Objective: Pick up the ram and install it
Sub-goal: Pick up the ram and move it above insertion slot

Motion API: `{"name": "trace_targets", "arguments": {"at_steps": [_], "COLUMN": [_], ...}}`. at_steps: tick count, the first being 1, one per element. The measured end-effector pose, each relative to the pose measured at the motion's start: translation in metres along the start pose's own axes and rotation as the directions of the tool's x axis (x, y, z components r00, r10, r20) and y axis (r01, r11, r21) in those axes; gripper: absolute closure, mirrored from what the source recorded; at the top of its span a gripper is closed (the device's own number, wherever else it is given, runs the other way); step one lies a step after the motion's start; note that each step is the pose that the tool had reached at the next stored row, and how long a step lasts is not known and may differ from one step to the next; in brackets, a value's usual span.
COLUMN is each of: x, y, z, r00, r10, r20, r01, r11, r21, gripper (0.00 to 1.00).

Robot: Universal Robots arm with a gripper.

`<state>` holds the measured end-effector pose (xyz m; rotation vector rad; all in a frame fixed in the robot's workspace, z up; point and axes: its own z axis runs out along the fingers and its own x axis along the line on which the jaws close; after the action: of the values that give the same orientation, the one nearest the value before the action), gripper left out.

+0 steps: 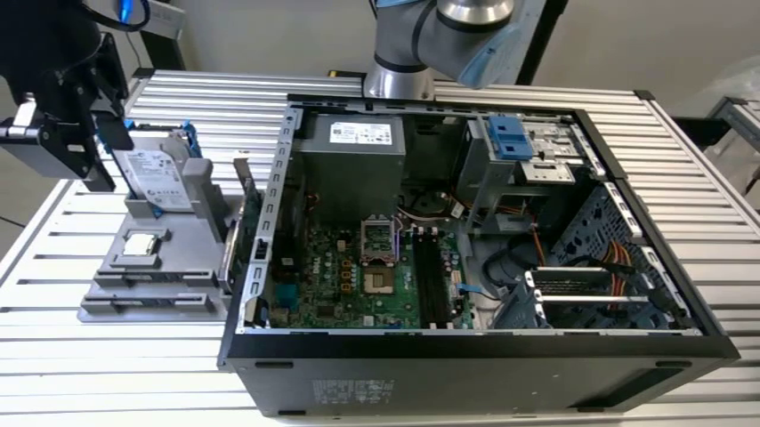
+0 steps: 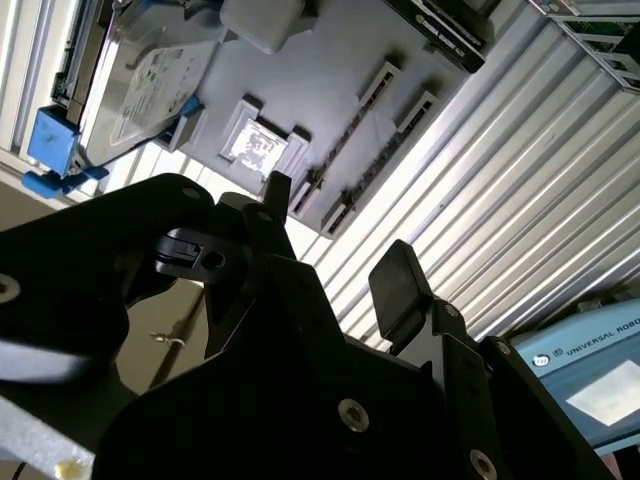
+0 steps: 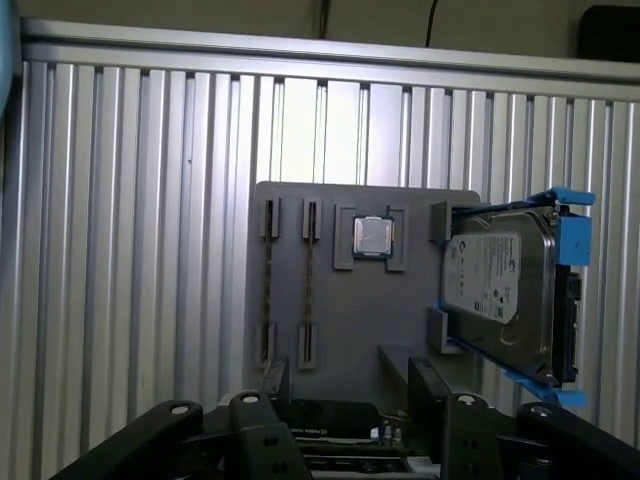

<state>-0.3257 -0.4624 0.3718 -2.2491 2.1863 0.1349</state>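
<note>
Two thin dark lines, one in each long slot of the grey tray (image 3: 350,330), taken for the ram (image 3: 308,285) standing on edge. Too slim to tell the colour, or whether both slots are filled. Lying ahead of the hand (image 3: 348,380), past the fingertips and well apart from them, untouched. Long axis pointing straight away from the hand in the first wrist view, square to the line joining the two fingers (image 3: 428,390), so flat faces turned toward the pads. Not centred in the gap, though: set off toward one finger's side, the outer slot about in line with that finger. Hand empty, fingers spread wide, nothing between them in both wrist views.

Beside the slots' far ends, about on the gap's centre line, a small square chip (image 3: 374,237) in its own pocket. Farther toward the other finger's side, a silver hard drive (image 3: 497,285) in a blue-tabbed bracket, propped on edge at the tray's end. In the exterior view, hand hanging near that drive end, with the slots at the tray's opposite end. Underneath it all, the ribbed metal counter (image 1: 119,374). Well apart from the hand, on the far side of the tray, an open computer case (image 1: 475,369), with long black sockets (image 1: 428,280) on its board, seemingly unfilled.
</note>
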Motion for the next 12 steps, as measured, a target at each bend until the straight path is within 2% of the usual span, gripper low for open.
{"name": "trace_targets", "arguments": {"at_steps": [7, 12], "x": [0.0003, 0.0003], "y": [-0.0003, -0.0003], "z": [0.0046, 0.0052], "r00": [1.0, 1.0], "r10": [0.0, 0.0], "r20": [0.0, 0.0], "r01": [0.0, 0.0], "r11": [1.0, 1.0], "r21": [-0.0001, -0.0001], "gripper": [0.0, 0.0]}}
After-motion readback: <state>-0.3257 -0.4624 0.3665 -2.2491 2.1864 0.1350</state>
